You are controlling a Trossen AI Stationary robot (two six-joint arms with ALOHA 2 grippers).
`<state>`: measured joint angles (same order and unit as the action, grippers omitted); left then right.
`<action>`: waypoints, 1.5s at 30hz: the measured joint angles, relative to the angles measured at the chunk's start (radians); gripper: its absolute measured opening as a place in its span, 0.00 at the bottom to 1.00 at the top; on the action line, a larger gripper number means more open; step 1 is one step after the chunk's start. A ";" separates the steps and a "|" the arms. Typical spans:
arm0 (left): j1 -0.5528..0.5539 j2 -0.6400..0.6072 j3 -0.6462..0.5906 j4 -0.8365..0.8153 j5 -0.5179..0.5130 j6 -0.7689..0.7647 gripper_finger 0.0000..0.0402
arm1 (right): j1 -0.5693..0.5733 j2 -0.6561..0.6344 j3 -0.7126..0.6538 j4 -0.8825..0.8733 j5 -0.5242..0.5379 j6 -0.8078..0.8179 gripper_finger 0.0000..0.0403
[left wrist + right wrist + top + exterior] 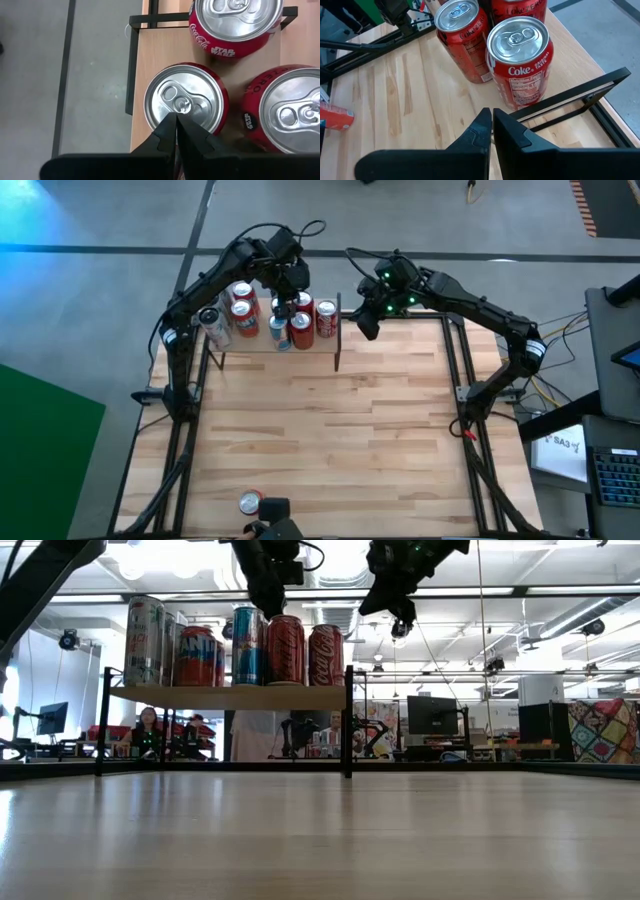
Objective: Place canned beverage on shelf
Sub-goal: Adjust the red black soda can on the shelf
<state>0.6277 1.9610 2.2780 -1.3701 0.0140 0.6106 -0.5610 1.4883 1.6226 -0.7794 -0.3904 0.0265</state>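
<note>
With its fingers pressed together, the left hand [290, 302] hovers over a red can [300, 330] on the crowded shelf [330, 345], where a careless nudge could topple neighbours.

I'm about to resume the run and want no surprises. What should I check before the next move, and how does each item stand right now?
1. Left gripper empty: ok, shut just above a red can top, holding nothing.
2. Right gripper empty: ok, shut, beside the shelf end.
3. Cans on shelf upright: ok in the low view.
4. Room left on shelf: not ok; cans crowd it, red Coke can near the end.
5. Next can ready: ok, one can stands at the table's near edge.
</note>
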 joint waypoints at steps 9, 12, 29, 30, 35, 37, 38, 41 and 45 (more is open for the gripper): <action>-0.001 -0.006 0.000 -0.003 -0.005 0.007 0.00 | 0.000 0.000 0.000 0.003 0.000 0.000 0.02; -0.002 -0.015 -0.001 -0.011 -0.008 0.008 0.00 | 0.000 0.000 0.000 0.003 0.000 0.000 0.02; -0.005 -0.026 -0.009 -0.027 0.082 0.002 0.00 | 0.000 0.000 0.000 0.008 0.000 -0.001 0.02; -0.005 -0.026 -0.010 -0.027 0.082 0.000 0.00 | 0.000 0.000 0.000 0.008 0.000 -0.001 0.02; -0.005 -0.026 -0.010 -0.021 0.083 -0.003 0.00 | 0.000 0.000 0.000 0.008 0.000 -0.001 0.02; -0.005 -0.026 -0.010 -0.016 0.083 -0.015 0.00 | 0.001 0.000 0.000 0.008 0.000 -0.001 0.02; -0.005 -0.026 -0.010 -0.010 0.083 -0.023 0.00 | 0.003 0.000 0.000 0.008 0.000 -0.001 0.02; -0.006 -0.026 -0.010 -0.008 0.083 -0.033 0.00 | 0.006 0.000 0.000 0.008 0.000 -0.002 0.02; -0.007 -0.026 -0.014 0.000 0.087 -0.037 0.00 | 0.013 0.000 0.000 0.008 0.000 -0.001 0.02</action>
<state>0.6205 1.9348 2.2640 -1.3702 0.1005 0.5737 -0.5482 1.4883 1.6230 -0.7715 -0.3908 0.0257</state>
